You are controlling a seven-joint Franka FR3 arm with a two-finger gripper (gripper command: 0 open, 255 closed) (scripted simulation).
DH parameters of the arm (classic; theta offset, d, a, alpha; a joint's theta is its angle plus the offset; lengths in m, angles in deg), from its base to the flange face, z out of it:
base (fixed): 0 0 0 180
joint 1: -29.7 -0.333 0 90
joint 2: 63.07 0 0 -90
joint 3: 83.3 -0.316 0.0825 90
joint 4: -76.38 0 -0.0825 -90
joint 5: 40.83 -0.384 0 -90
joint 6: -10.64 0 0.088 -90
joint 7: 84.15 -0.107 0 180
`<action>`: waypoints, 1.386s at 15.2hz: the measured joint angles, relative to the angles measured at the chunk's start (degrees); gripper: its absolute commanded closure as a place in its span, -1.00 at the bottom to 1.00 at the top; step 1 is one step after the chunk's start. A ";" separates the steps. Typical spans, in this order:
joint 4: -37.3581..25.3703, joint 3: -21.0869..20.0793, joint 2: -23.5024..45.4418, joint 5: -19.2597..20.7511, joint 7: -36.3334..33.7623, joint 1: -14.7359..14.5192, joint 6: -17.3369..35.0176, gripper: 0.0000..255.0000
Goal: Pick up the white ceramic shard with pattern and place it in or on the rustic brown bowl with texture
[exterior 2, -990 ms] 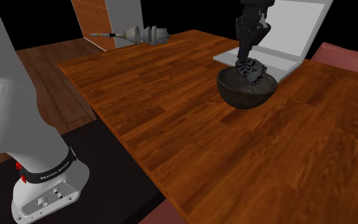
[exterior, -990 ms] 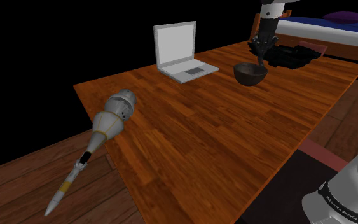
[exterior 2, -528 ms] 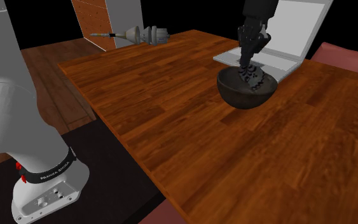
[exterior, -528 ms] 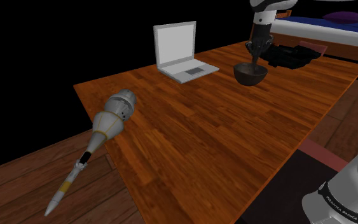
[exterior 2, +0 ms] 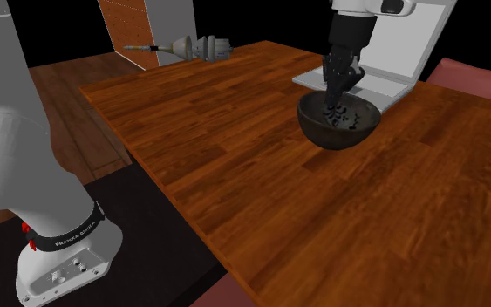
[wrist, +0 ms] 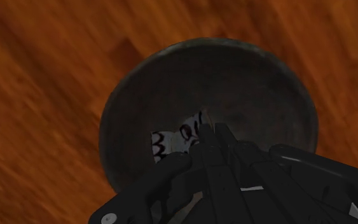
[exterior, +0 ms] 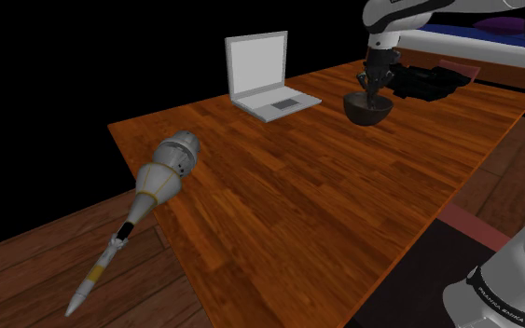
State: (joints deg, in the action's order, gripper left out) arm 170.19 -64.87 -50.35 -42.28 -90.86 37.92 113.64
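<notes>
The pincer (exterior 2: pixel 334 94) is reaching down into the bowl (exterior 2: pixel 320 131). Its two black fingers are sitting close together and pinching one edge of the white shard (wrist: pixel 173 140). The shard is showing black squiggles. It is hanging low inside the bowl, but I cannot tell if it is touching the bottom. In the wrist view the pincer (wrist: pixel 208 133) is covering part of the shard, and the bowl's dark round rim (wrist: pixel 133 76) is going all around them both. In the second exterior view the shard (exterior 2: pixel 342 114) is peeking out just under the fingers.

The bowl is looking dark brown and rough, and it is standing upright on the wooden table (exterior: pixel 297 205). The white arm (exterior: pixel 395 19) is coming down from above it. An open grey laptop (exterior: pixel 265 79) is sitting near the bowl, on the shoulder view's left. A black lumpy thing (exterior: pixel 428 82) is lying just behind the bowl. A long grey and yellow rocket-shaped thing (exterior: pixel 153 182) is sticking out past the table's corner, well apart from the bowl.
</notes>
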 measured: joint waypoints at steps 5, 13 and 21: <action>0.19 -0.02 0.05 -0.02 -0.02 -0.02 0.27 1.00; -0.63 -0.05 0.04 0.01 -0.15 -0.07 -0.57 -1.00; -7.60 0.05 0.49 -0.12 0.03 0.18 -7.11 -1.00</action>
State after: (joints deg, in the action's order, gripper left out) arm 162.59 -64.82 -49.86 -42.39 -90.83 38.10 106.53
